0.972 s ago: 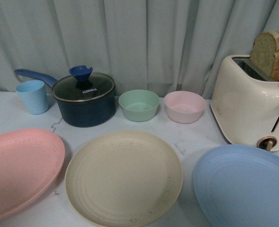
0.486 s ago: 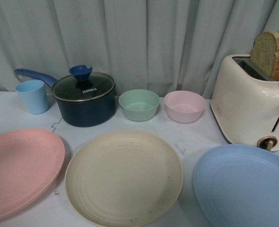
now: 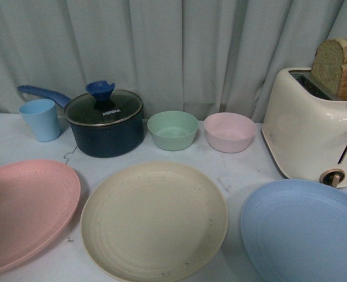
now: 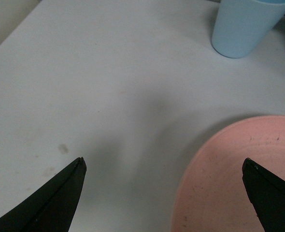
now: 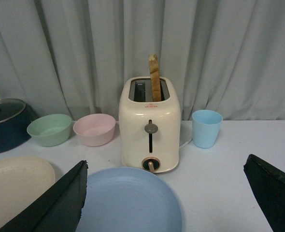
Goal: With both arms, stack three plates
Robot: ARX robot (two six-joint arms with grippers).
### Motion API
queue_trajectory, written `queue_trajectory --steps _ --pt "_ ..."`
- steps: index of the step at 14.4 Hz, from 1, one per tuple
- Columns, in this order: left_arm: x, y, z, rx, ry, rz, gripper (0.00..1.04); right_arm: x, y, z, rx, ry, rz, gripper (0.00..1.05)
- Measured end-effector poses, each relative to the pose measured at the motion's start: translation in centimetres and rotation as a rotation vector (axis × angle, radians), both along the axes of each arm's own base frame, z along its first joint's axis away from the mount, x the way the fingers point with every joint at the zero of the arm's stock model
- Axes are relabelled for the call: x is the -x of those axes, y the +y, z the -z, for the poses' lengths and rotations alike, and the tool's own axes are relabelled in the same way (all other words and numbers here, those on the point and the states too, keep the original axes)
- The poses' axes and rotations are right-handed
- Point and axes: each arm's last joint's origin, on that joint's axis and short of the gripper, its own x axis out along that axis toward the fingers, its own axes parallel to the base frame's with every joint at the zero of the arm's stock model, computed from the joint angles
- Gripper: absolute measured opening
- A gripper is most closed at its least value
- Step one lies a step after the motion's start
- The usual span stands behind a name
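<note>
We see a white table (image 3: pixel 232 176) set before a pale grey-green curtain (image 3: pixel 173 53) that hangs in folds along its far edge. Along the back stand a light blue cup (image 3: pixel 40 120), a dark blue saucepan (image 3: pixel 106 132) with a glass lid and a blue handle, a green bowl (image 3: pixel 172 130), a pink bowl (image 3: pixel 229 133) and a cream toaster (image 3: pixel 306 135) with a bread slice (image 3: pixel 333 67) upright in its slot. The right wrist view shows a second light blue cup (image 5: pixel 206 128) just beside the toaster, on the side away from the bowls.

The three plates lie in a row along the near edge, apart from one another: the pink plate (image 3: pixel 20 211) on the left, the cream plate (image 3: pixel 154 220) in the middle and the light blue plate (image 3: pixel 303 232) on the right, near the foot of the toaster.

Neither arm shows in the front view. The left gripper (image 4: pixel 163 163) is spread wide with nothing in it. It hangs above the outer rim of the pink plate, one finger over bare table and the other over the plate's hollow. It does not touch the plate. The right gripper (image 5: pixel 166 163) is also spread wide and empty. The light blue plate lies below and ahead of it, between its fingers, with the toaster beyond.

Each plate is round, so we see no long axis and no heading. All three lie flat on the table, hollow side up.
</note>
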Motion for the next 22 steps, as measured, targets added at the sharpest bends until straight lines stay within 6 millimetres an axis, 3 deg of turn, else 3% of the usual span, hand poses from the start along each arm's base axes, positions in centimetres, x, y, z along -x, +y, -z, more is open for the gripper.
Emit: queue_trajectory --steps 12,20,22 --pt "0.4 -0.1 5.8 0.065 0.054 -0.043 0.98 0.0 0.0 0.0 0.000 0.000 0.000 0.98" --pt "0.4 -0.5 6.3 0.068 0.061 -0.021 0.12 0.0 0.0 0.0 0.000 0.000 0.000 0.98" --pt "0.3 -0.3 5.1 0.087 0.039 -0.013 0.03 0.0 0.0 0.0 0.000 0.000 0.000 0.98"
